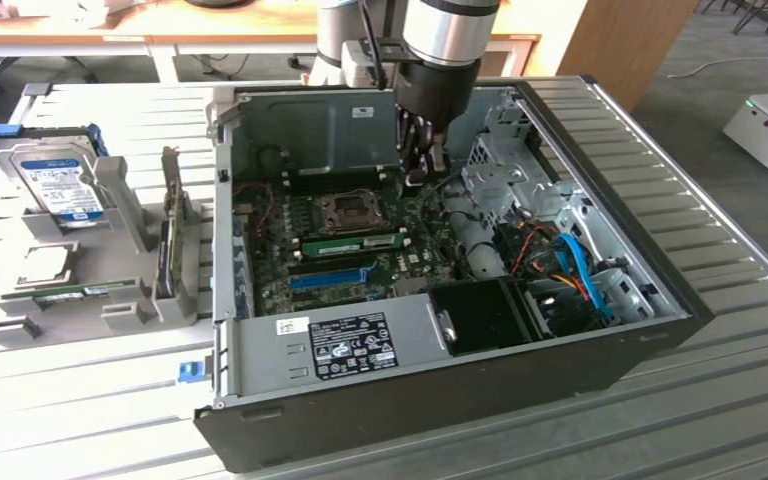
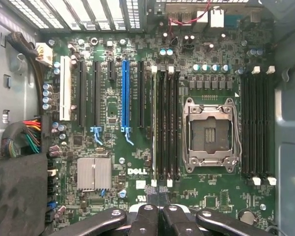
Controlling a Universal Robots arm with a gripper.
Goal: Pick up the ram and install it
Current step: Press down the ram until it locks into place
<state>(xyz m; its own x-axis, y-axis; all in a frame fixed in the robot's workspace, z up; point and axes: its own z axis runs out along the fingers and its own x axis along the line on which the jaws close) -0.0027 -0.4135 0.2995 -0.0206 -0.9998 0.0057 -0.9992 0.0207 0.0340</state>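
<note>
Gripper (image 1: 418,172) noted inside the open computer case (image 1: 491,400), hung from the arm, which comes down from above. In the wrist view its fingers (image 2: 148,216) are seen pressed together with no gap, and nothing is held between them. The tips are placed just past one end of the bank of memory slots beside the processor socket (image 2: 206,132). Whether the tips touch the board cannot be told.

Ram (image 1: 357,243) observed as a green stick set in one of those slots on the motherboard (image 2: 221,191), just beside the processor socket and on the near side of it in the exterior view. It is apart from the gripper fingers. Whether it is fully seated cannot be told.

The blue slot (image 2: 125,93) is seen beside the memory slots, on the side away from the socket, with a finned silver heat sink (image 2: 94,173) near one end of it. A bundle of coloured cables (image 2: 29,132) is routed along the case wall.

The case is laid on its side on the ribbed desk (image 1: 704,420). At the exterior view's left, a grey holder (image 1: 91,310) is placed on the desk, with a hard drive (image 1: 64,185) stood upright in it, close beside the case.
</note>
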